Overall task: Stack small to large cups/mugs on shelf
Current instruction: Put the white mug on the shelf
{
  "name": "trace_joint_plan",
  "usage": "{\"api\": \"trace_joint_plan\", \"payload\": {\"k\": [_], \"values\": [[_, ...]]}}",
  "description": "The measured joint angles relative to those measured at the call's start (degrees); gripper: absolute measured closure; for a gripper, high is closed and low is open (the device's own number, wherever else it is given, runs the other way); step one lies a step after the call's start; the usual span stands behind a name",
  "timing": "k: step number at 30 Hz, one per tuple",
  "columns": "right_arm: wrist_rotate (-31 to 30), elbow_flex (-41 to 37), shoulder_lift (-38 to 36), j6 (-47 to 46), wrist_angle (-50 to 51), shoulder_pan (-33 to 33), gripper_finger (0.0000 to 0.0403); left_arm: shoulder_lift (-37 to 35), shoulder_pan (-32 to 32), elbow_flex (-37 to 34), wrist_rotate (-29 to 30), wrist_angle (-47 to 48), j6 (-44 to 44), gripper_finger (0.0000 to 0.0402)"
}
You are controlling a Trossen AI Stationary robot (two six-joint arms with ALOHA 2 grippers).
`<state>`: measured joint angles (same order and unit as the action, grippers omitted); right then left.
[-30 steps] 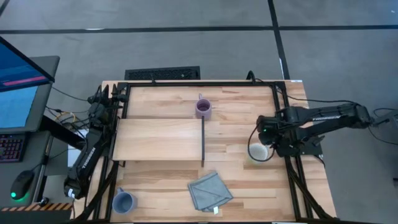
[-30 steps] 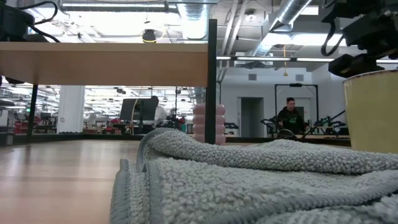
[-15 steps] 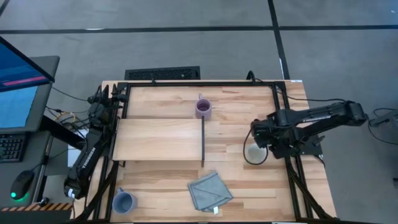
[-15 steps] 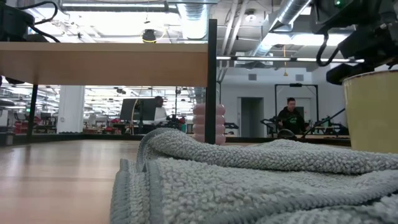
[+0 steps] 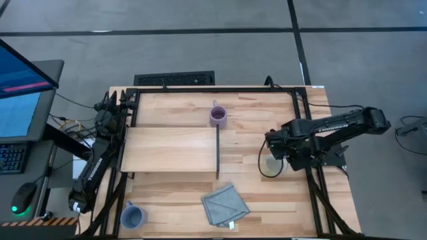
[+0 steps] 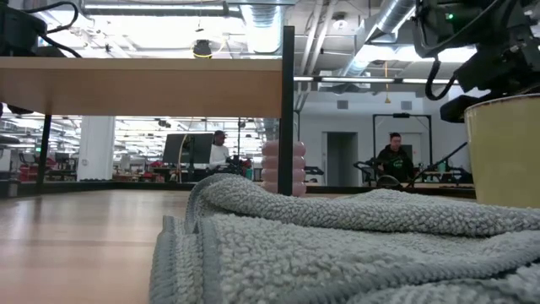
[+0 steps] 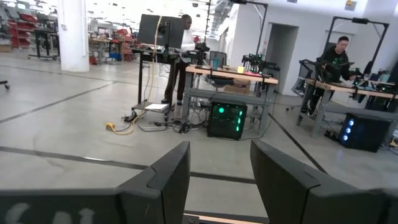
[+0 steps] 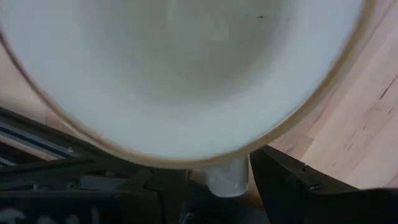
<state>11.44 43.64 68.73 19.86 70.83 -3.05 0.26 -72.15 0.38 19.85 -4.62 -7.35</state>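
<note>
The right arm's dark two-finger tool [image 5: 272, 155] is now sitting directly over the glossy white ceramic mug [image 5: 269, 163], having lowered a little toward the tabletop over the last second. In the right wrist view the mug's wide pale rim [image 8: 186, 81] is filling the picture, and the fingers [image 8: 292, 180] are standing apart on either side of its short white handle [image 8: 227, 176]; whether they are already pressing it cannot be told. In judgement, the pick-up of this mug is being lined up, not yet completed. The mug is standing upright on the slatted light wood tabletop [image 5: 267, 113], well apart from the rectangular light wood shelf board [image 5: 170, 148] with its thin dark upright panel [image 5: 217, 152]. The left arm's tool [image 7: 214, 180] is waiting open and empty at the tabletop's left edge.
</note>
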Motion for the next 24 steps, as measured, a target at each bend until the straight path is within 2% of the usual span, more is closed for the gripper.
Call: {"api": "trace_joint_plan", "payload": {"k": [4,14,24], "values": [[0.01,0.00,-0.10,-0.02,-0.95,0.20,0.0222,-0.01,0.02,-0.02,0.00,0.00,0.02,0.0242],[0.33,0.00,-0.15,0.02,-1.05,0.17,0.0296,0.00,0.02,-0.02,0.00,0.01,0.02,0.0242],[0.28,0.00,-0.17,0.00,-0.98,0.17,0.0326,0.01,0.02,-0.02,0.00,0.01,0.02,0.0242]]}}
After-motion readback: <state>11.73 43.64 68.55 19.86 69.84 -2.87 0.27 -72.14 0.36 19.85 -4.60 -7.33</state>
